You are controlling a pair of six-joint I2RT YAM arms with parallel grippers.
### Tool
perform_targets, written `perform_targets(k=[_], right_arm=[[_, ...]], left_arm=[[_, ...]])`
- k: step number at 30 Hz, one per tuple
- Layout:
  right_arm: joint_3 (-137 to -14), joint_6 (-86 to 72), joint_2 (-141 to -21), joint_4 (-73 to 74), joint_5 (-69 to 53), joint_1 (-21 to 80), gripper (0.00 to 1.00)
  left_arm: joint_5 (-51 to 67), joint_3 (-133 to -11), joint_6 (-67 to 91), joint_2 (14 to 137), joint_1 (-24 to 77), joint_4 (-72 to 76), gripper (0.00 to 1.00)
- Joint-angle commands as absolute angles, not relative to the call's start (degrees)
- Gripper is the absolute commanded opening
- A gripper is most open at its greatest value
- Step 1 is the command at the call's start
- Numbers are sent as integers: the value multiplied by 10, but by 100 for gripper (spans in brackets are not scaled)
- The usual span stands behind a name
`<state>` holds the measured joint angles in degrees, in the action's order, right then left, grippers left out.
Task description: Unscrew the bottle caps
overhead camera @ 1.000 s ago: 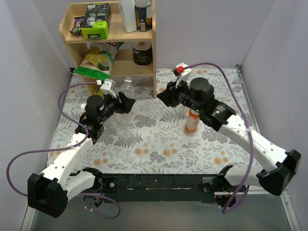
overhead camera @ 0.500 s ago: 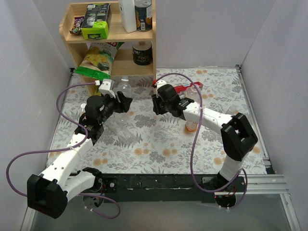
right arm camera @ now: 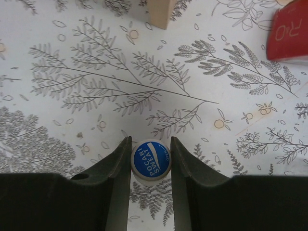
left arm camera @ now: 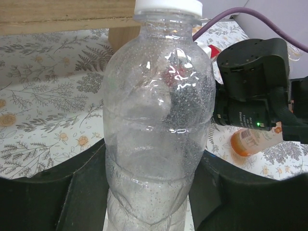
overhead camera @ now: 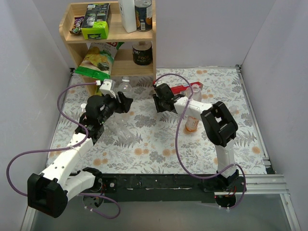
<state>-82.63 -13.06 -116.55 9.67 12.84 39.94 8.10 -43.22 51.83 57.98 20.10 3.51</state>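
Now my right pincer [right arm camera: 150, 147], clenched on a blue cap [right arm camera: 150, 161], has swung left. That one's off, I judge; my left pincer [left arm camera: 149, 192] grasps the clear bottle [left arm camera: 156, 120], not yet uncapped.

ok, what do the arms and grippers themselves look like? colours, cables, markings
The left arm and right arm have white links and black joints. A purple cable loops along each. The left gripper and right gripper have plain black fingers. A small green light glows on the right arm's black housing. No markings readable.
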Motion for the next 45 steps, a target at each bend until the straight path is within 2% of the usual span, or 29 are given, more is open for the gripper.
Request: perform_targets(k=[1, 9, 16, 29, 32, 33, 34, 41, 45], right_arm=[[-846, -122, -1179, 94, 158, 387, 17], [-828, -126, -1185, 91, 162, 374, 34], [-824, -121, -1174, 96, 150, 372, 54], [-808, -120, -1118, 80, 95, 375, 55], [-806, -115, -1077, 75, 52, 378, 55], [-805, -113, -1048, 72, 22, 379, 61], [-799, -113, -1032, 69, 10, 379, 62], [-810, -111, -904, 118, -31, 367, 63], [-802, -154, -820, 91, -136, 355, 64]], left_arm=[[98, -443, 515, 584, 203, 42, 30], [108, -445, 518, 591, 203, 44, 30], [115, -445, 519, 594, 203, 44, 30], [128, -444, 521, 595, 203, 47, 30], [145, -443, 518, 594, 203, 52, 30], [150, -440, 516, 594, 203, 56, 30], [157, -440, 516, 593, 203, 58, 30], [215, -438, 509, 599, 203, 70, 30], [292, -437, 505, 605, 208, 85, 31]])
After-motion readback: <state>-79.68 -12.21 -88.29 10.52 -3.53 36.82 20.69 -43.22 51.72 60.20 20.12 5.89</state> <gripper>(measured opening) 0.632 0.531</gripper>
